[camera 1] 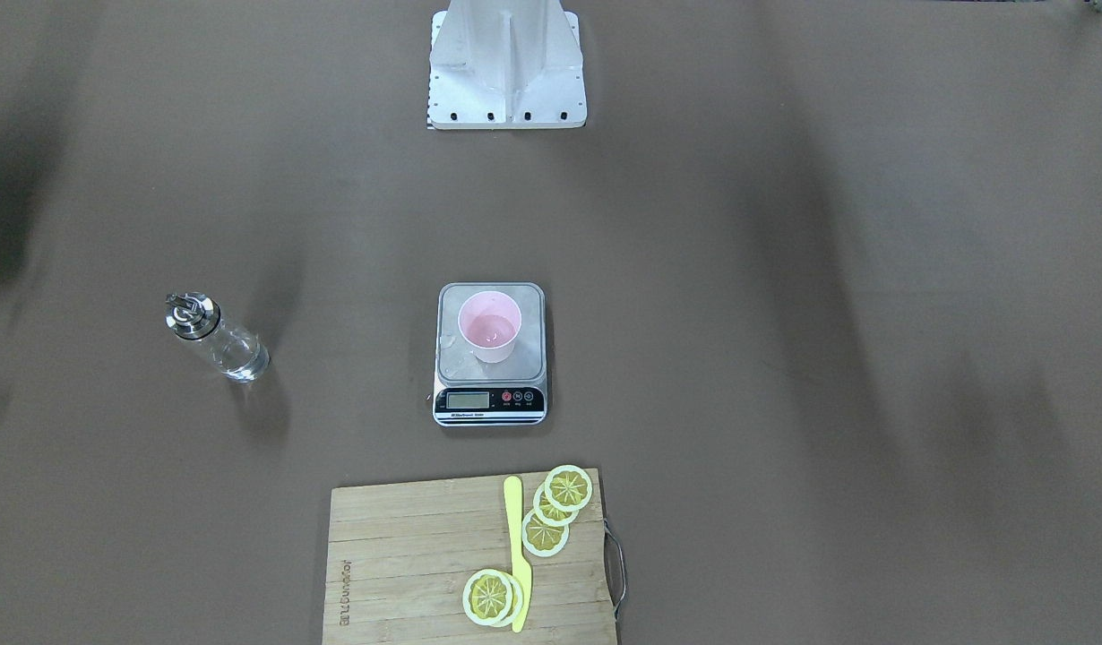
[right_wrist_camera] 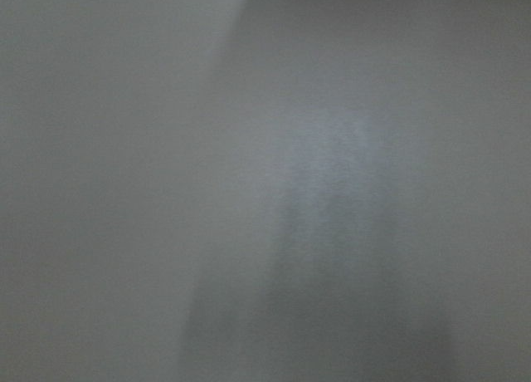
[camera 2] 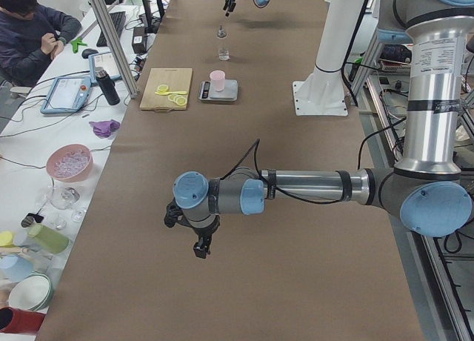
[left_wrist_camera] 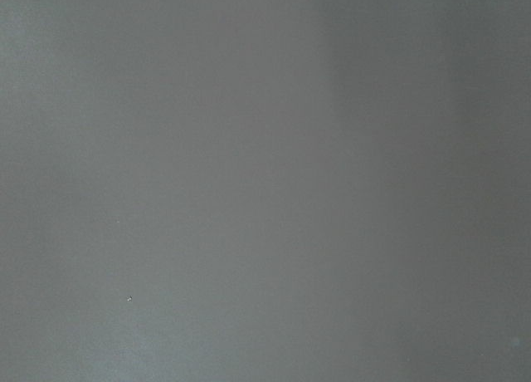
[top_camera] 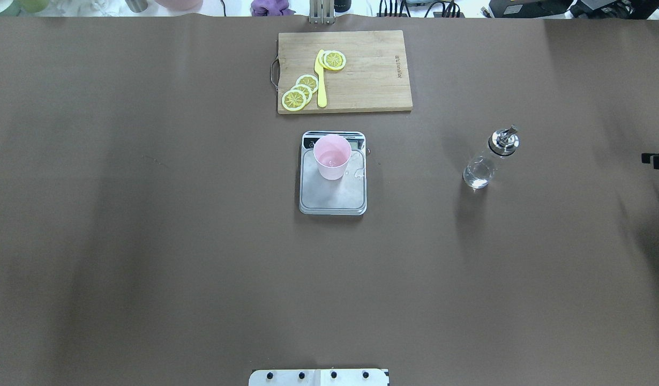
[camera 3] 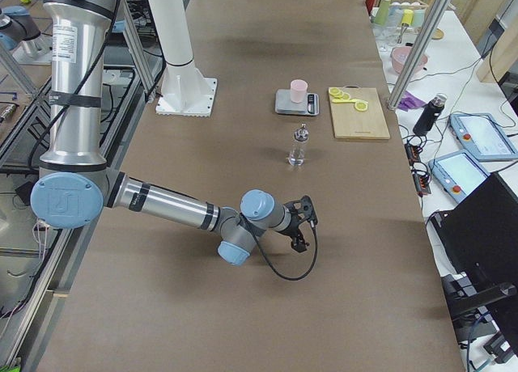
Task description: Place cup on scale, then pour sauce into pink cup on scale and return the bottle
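Observation:
The pale pink cup [camera 1: 490, 327] stands upright on the silver scale [camera 1: 490, 403] at the table's middle; it also shows in the overhead view [top_camera: 332, 155]. The clear glass bottle [top_camera: 487, 161] with its metal spout stands upright on the table on my right side, free of any gripper, with clear sauce in it. My left gripper [camera 2: 198, 245] hangs over bare table far from the scale. My right gripper [camera 3: 303, 222] hangs beyond the bottle near the table's right end. Both are open. Both wrist views show only blurred table.
A wooden cutting board [top_camera: 372, 75] with lemon slices [top_camera: 300, 91] and a yellow knife [top_camera: 321, 80] lies beyond the scale. A small wet patch [top_camera: 359, 172] lies on the scale platform. The robot's base [camera 1: 506, 63] stands at the near table edge.

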### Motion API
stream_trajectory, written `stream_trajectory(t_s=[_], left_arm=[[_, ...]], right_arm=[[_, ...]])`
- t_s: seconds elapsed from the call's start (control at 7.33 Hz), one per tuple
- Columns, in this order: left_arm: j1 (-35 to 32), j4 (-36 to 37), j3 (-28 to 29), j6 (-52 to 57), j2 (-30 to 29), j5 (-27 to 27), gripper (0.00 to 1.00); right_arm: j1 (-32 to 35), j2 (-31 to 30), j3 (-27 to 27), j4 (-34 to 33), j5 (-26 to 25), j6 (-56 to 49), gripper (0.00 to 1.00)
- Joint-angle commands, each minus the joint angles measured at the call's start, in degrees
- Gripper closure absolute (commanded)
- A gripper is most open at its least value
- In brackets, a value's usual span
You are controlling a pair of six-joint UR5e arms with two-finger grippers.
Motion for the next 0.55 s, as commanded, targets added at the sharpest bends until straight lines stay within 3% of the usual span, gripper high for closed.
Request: stream_trajectory(t_s=[0.0, 0.41], left_arm=[[-0.04, 0.00, 0.06, -0.03, 0.04, 0.01, 0.01], [0.05, 0.00, 0.32, -0.04, 0.04, 0.10, 0.01]], right_arm=[[4.48, 0.93, -0.44, -6.33, -0.09, -0.05, 0.00], [7.92, 5.84, 2.10, -16.50, 3.93, -1.18, 0.00]])
